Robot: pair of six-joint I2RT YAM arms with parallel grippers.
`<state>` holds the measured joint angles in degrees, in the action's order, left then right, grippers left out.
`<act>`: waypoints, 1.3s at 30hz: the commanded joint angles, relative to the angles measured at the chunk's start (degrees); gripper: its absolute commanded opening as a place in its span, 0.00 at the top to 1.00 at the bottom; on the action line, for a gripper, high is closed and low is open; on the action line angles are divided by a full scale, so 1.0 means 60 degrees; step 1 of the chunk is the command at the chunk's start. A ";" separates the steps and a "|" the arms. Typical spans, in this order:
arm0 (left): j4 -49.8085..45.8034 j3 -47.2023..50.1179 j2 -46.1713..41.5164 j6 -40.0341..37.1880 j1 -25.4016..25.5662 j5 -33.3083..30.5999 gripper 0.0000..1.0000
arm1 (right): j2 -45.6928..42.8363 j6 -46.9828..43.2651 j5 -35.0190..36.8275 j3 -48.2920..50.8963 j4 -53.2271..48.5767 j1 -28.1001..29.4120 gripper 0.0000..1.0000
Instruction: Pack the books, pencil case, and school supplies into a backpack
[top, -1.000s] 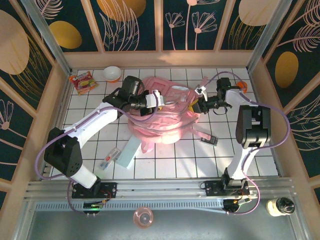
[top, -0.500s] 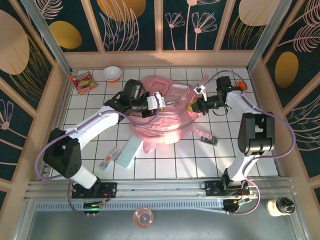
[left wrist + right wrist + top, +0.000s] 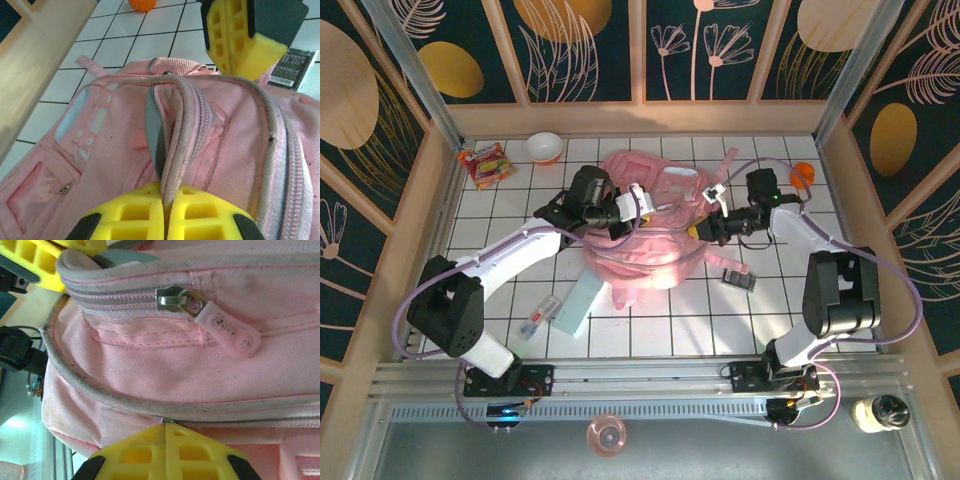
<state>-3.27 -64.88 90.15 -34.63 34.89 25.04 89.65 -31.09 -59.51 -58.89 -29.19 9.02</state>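
Table (image 3: 820, 320), white tiled, carries the pink backpack (image 3: 650, 255) at centre, slumped between both arms. Left end effector (image 3: 164, 192) is pressed together, pinching a grey-edged fold beside the backpack's zip. Right end effector (image 3: 165, 426) is also pressed together, nipping a zip pull on the backpack's right side; another zip pull (image 3: 220, 325) lies free just above it. Both end effectors sit near each other over the bag's top. Pencil case (image 3: 578, 305) lies flat just beside the bag's near-left corner, with the clear packet (image 3: 540, 318) just left of it. Calculator (image 3: 738, 280) lies right of the bag. Snack packet (image 3: 485, 163) and bowl (image 3: 545, 147) sit far left, an orange object (image 3: 804, 175) far right.
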 commanded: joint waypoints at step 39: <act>0.4372 0.0171 0.0133 0.5951 0.1997 -0.4195 1.00 | -0.3497 0.6907 0.3132 0.1157 0.1943 0.2398 1.00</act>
<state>9.56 -62.72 91.79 -8.67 44.38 4.67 71.61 2.39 -38.59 -53.39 -20.86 20.62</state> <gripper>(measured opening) 0.049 0.040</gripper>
